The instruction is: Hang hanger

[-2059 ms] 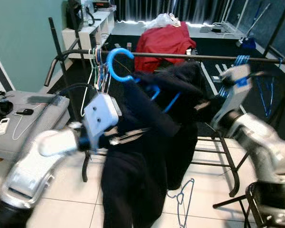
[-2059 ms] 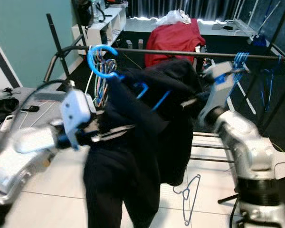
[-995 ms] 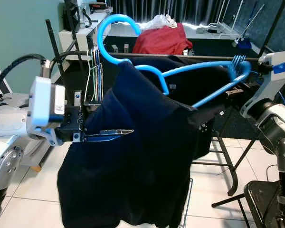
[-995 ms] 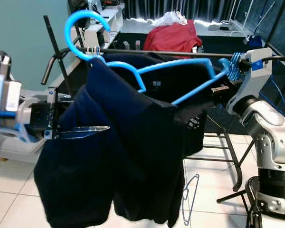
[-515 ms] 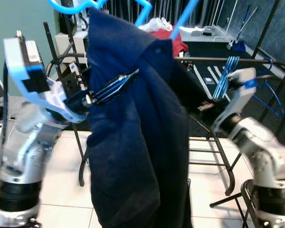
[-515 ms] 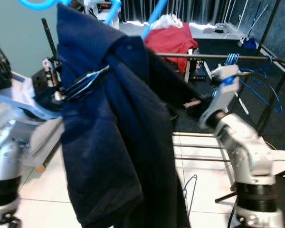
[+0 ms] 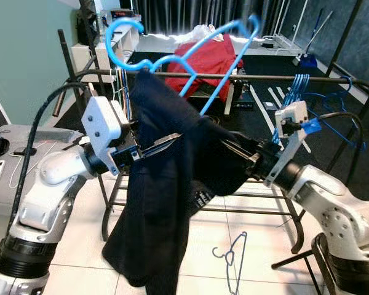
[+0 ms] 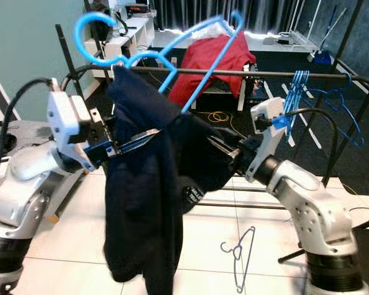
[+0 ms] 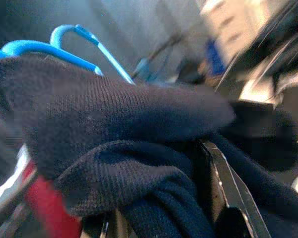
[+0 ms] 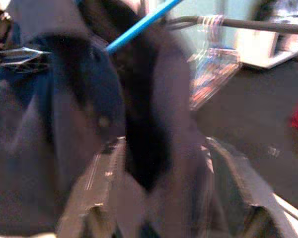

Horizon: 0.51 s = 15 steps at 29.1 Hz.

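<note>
A blue hanger (image 7: 190, 61) carries a dark navy garment (image 7: 163, 209). It is tilted, with its hook (image 7: 124, 32) in the air above the left end of the black clothes rail (image 7: 295, 78). My left gripper (image 7: 163, 142) is shut on a fold of the garment just below the hanger; dark knit cloth (image 9: 114, 129) sits between its fingers in the left wrist view. My right gripper (image 7: 234, 150) reaches into the garment from the right. Its fingers (image 10: 102, 178) stand apart with cloth (image 10: 149, 139) between them.
Several blue hangers (image 7: 297, 92) hang at the rail's right end and a bunch of thin ones (image 7: 120, 92) at its left. A red cloth (image 7: 203, 58) lies behind the rail. A wire hanger (image 7: 232, 261) lies on the tiled floor beneath. A grey bench (image 7: 24, 138) stands at the left.
The hanger and garment have come down from the picture's top edge to just above the rail. The hanger's right end now points up. My right gripper has moved in under the cloth.
</note>
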Motion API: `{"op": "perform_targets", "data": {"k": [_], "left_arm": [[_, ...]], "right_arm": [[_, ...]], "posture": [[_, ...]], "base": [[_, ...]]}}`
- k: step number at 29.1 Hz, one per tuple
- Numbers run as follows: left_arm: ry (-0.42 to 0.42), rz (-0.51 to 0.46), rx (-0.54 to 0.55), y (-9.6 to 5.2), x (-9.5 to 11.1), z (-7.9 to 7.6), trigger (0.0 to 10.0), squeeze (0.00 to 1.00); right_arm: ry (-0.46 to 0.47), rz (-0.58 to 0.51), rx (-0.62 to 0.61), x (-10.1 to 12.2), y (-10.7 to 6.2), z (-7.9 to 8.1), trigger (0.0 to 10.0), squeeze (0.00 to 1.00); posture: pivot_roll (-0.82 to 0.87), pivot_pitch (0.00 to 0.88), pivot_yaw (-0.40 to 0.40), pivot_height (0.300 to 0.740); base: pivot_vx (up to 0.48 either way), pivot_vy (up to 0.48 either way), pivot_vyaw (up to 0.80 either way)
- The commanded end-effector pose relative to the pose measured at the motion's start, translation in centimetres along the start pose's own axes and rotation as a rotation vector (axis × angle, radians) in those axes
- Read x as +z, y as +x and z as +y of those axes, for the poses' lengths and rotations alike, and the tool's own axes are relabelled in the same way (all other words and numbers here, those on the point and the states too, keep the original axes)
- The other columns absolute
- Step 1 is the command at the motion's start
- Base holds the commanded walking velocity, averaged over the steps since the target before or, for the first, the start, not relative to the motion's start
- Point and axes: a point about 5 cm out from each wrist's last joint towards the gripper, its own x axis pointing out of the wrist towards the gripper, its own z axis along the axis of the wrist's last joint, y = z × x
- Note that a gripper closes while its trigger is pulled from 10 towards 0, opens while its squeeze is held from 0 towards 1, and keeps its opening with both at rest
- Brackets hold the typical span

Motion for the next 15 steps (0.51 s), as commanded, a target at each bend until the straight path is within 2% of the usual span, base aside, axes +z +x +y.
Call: {"op": "perform_targets", "data": {"k": [1, 2, 5, 6, 7, 8, 9, 10, 11, 12, 13, 14, 15], "left_arm": [[0.107, 0.089, -0.01, -1.2, -0.8, 1.0, 10.0, 0.0], [0.133, 0.126, -0.009, -1.8, -1.0, 1.6, 10.0, 0.0], [0.159, 0.15, -0.006, -2.1, -1.1, 2.0, 10.0, 0.0], [0.191, 0.185, -0.024, -2.4, -1.2, 2.3, 10.0, 0.0], [0.241, 0.238, -0.073, -2.8, -1.5, 2.4, 10.0, 0.0], [0.241, 0.238, -0.073, -2.8, -1.5, 2.4, 10.0, 0.0], [0.276, 0.276, -0.11, -3.1, -1.7, 2.5, 10.0, 0.0], [0.276, 0.276, -0.11, -3.1, -1.7, 2.5, 10.0, 0.0], [0.281, 0.283, -0.169, -3.2, -1.7, 2.3, 10.0, 0.0], [0.281, 0.283, -0.169, -3.2, -1.7, 2.3, 10.0, 0.0], [0.274, 0.276, -0.234, -3.2, -1.5, 1.8, 10.0, 0.0], [0.253, 0.251, -0.33, -2.9, -1.1, 0.8, 10.0, 0.0], [0.253, 0.251, -0.33, -2.9, -1.1, 0.8, 10.0, 0.0]], "right_arm": [[-0.001, 0.067, 0.116, 0.1, -2.3, 1.0, 10.0, 1.0], [0.004, 0.106, 0.143, 0.1, -3.4, 1.3, 10.0, 1.0], [0.0, 0.123, 0.155, 0.2, -4.0, 1.6, 10.0, 1.0], [-0.01, 0.112, 0.157, 0.7, -4.4, 1.7, 10.0, 1.0], [-0.03, 0.073, 0.16, 1.7, -4.6, 1.7, 10.0, 1.0], [-0.03, 0.073, 0.16, 1.7, -4.6, 1.7, 10.0, 1.0], [-0.043, 0.045, 0.162, 2.4, -4.7, 1.7, 10.0, 1.0], [-0.043, 0.045, 0.162, 2.4, -4.7, 1.7, 10.0, 1.0], [-0.078, -0.023, 0.143, 3.7, -4.8, 1.4, 10.0, 1.0], [-0.078, -0.023, 0.143, 3.7, -4.8, 1.4, 10.0, 1.0], [-0.111, -0.077, 0.118, 4.8, -4.8, 1.0, 10.0, 1.0], [-0.135, -0.113, 0.121, 5.7, -4.7, 0.9, 10.0, 0.31], [-0.135, -0.113, 0.121, 5.7, -4.7, 0.9, 10.0, 0.31]], "posture": [[-0.09, 0.018, -0.006, 0.74], [-0.1, 0.019, -0.004, 0.74], [-0.1, 0.019, -0.001, 0.74], [-0.1, 0.019, -0.001, 0.74], [-0.1, 0.019, 0.001, 0.74], [-0.1, 0.019, 0.001, 0.74], [-0.1, 0.019, 0.001, 0.74], [-0.1, 0.019, 0.001, 0.74], [-0.09, 0.02, 0.004, 0.74], [-0.09, 0.02, 0.004, 0.74], [-0.09, 0.02, 0.004, 0.74], [-0.09, 0.017, 0.002, 0.74], [-0.09, 0.017, 0.002, 0.74]], "base": [[0.0, 0.0, 0.0], [0.0, 0.0, 0.0], [0.0, 0.0, 0.0], [0.0, 0.0, 0.0], [0.0, 0.0, 0.0], [0.0, 0.0, 0.0], [0.0, 0.0, 0.0], [0.0, 0.0, 0.0], [0.0, 0.0, 0.0], [0.0, 0.0, 0.0], [0.0, 0.0, 0.0], [0.0, 0.0, 0.0], [0.0, 0.0, 0.0]]}}
